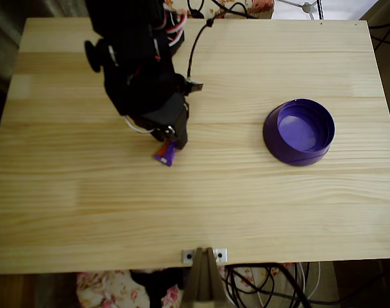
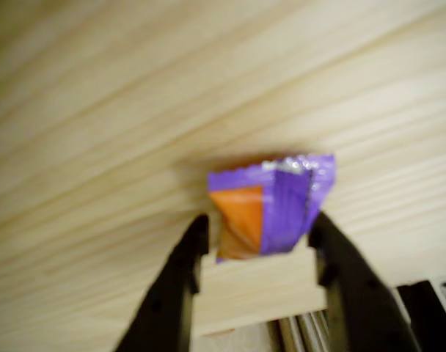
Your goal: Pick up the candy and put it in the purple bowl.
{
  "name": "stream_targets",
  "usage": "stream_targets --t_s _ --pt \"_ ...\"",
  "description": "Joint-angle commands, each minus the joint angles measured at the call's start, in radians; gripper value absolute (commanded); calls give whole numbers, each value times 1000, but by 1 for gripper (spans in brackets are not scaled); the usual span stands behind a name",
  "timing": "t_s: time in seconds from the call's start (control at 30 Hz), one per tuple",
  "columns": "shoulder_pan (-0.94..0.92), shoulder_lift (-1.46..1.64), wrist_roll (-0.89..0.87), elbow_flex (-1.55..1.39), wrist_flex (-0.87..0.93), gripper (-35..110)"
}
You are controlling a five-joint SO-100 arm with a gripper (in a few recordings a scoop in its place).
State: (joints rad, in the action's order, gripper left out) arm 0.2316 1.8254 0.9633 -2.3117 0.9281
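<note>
The candy (image 2: 271,209), a small purple wrapper with an orange patch, sits between my two dark fingers in the wrist view, but they do not yet press on it. My gripper (image 2: 257,227) is part open around the candy, just above the pale wood. From overhead, the candy (image 1: 165,154) pokes out below the black gripper (image 1: 170,142) at the table's left-centre. The purple bowl (image 1: 299,131) stands upright and empty well to the right of the gripper, with open tabletop between them.
The wooden table (image 1: 195,212) ends at the front edge, where a metal bracket (image 1: 204,255) is clamped. Cables (image 1: 198,45) trail from the arm at the back. A flowered cloth (image 1: 105,289) lies below the front edge.
</note>
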Motion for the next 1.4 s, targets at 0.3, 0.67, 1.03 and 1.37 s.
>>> stream_targets --t_s 0.3,0.67,1.03,1.37 --pt "-3 28 -17 74 -11 17" --pt "17 63 -54 84 15 15" --pt "38 98 -75 143 95 12" --pt "5 40 -55 121 55 24"
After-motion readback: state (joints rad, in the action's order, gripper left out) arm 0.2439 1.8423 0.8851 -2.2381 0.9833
